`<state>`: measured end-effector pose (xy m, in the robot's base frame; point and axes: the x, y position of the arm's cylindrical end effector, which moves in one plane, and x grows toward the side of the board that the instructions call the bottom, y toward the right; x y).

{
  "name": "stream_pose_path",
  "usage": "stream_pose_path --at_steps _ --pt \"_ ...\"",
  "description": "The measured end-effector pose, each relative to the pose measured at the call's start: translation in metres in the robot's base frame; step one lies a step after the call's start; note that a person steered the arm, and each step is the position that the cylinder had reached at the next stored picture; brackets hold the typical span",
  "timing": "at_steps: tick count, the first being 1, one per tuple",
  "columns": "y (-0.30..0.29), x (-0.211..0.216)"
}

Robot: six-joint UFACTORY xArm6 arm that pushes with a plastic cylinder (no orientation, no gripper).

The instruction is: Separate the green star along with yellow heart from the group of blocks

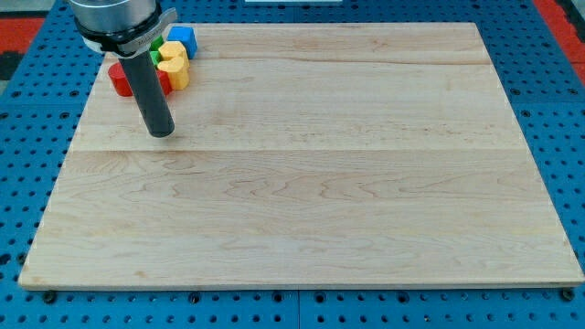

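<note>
Judging by the cluster at the board's (366, 228) top left, nothing is separated yet: the green star (157, 45) and yellow heart (173, 64) touch the red (120, 79) and blue blocks (184, 39), my fingerless tip (161, 132) just below them.

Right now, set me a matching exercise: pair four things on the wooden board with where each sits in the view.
Things:
1. blue cube block
2. yellow heart block
3. red block
4. my tip

Places:
A. below the cluster, on bare wood
B. at the cluster's left, beside the rod
C. at the cluster's top right
D. between the rod and the blue block's lower edge

Pairs: 1-C, 2-D, 3-B, 4-A
</note>
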<state>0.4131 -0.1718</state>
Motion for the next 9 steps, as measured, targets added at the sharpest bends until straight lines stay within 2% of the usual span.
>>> stream_pose_path --at_steps 4,5,6,7,8,9 --pt "-0.002 -0.001" --pt "-0.003 0.031" --pt "-0.054 0.024" --pt "-0.11 -0.02" --pt "-0.133 -0.059" --pt "-0.133 -0.074"
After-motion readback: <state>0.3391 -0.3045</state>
